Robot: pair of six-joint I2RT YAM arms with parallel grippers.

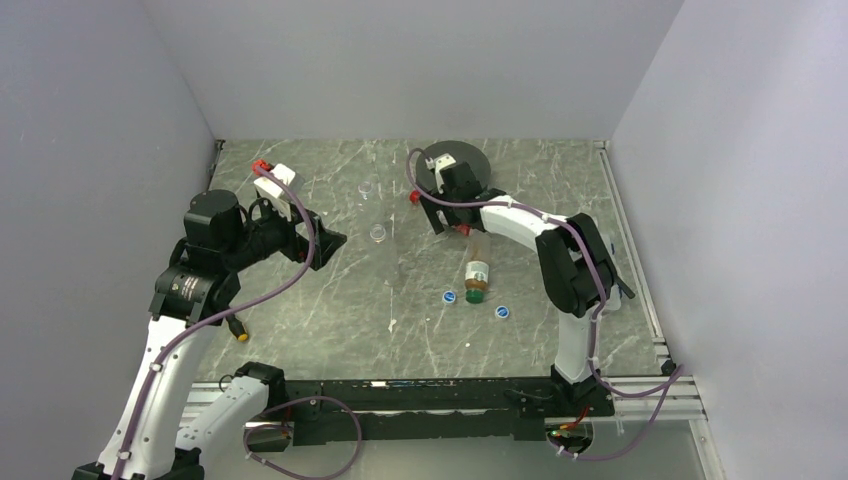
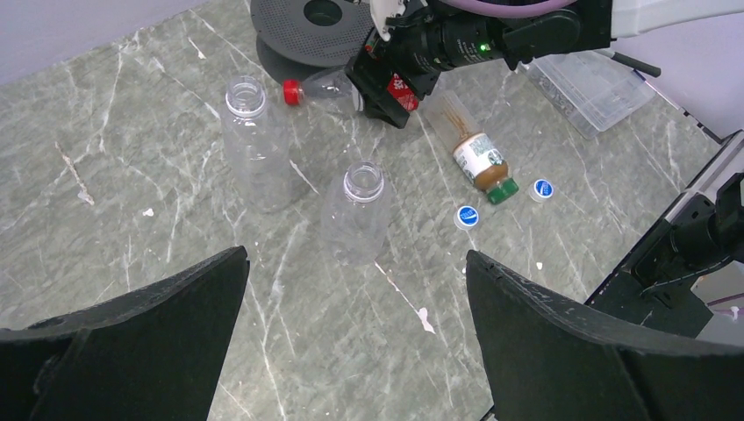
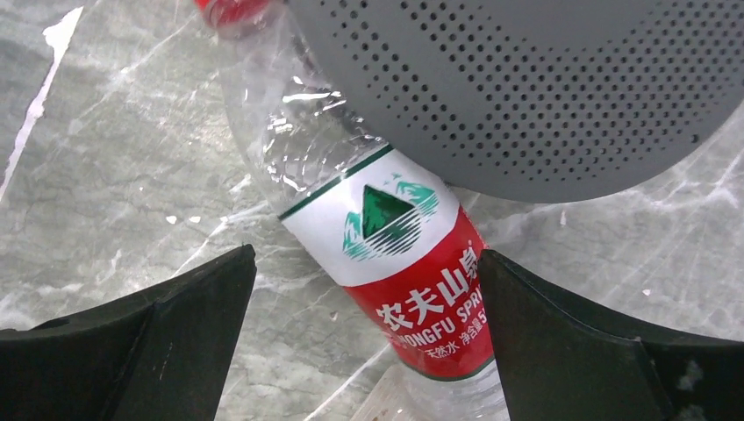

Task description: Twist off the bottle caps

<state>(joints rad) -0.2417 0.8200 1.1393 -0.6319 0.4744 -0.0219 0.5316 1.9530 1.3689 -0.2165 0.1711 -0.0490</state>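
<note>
Red-labelled clear bottle [image 3: 351,167] lies capped on its side beneath the spread right gripper [image 3: 364,254]; left gripper [image 2: 355,256] spread too.

- Grey marbled counter [image 1: 330,330], streaked with white veins.
- Dark round perforated disc [image 2: 281,26] lying flat at the counter's far side.
- Clear flat plastic case [image 2: 597,88] on the counter.
- Plain pale walls [image 1: 420,60] on three sides.

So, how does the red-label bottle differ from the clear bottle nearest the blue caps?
The red-label bottle lies on its side; the plain clear bottle stands upright. The red-label bottle wears a red cap; the plain clear bottle is uncapped. The red-label bottle carries a label; the plain clear bottle has none. Both are clear plastic.
</note>
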